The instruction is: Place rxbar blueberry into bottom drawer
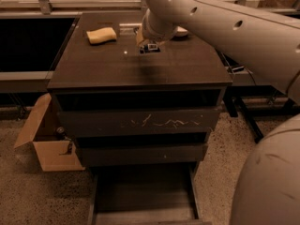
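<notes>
Pickup stage, by the look. Tool (149,45) low over counter (117,67), right of sponge (101,35); clenched or released, cannot tell. Dark bar (151,48) seemingly at tool tip. Next: lift clear, swing forward, lower into open bottom drawer (143,196), well below sponge.

Free room at the pulled-out bottom drawer (140,196).
Tray open from above; gripper (150,47) low over cabinet top (178,67), 1 sponge (101,35) near it.
</notes>
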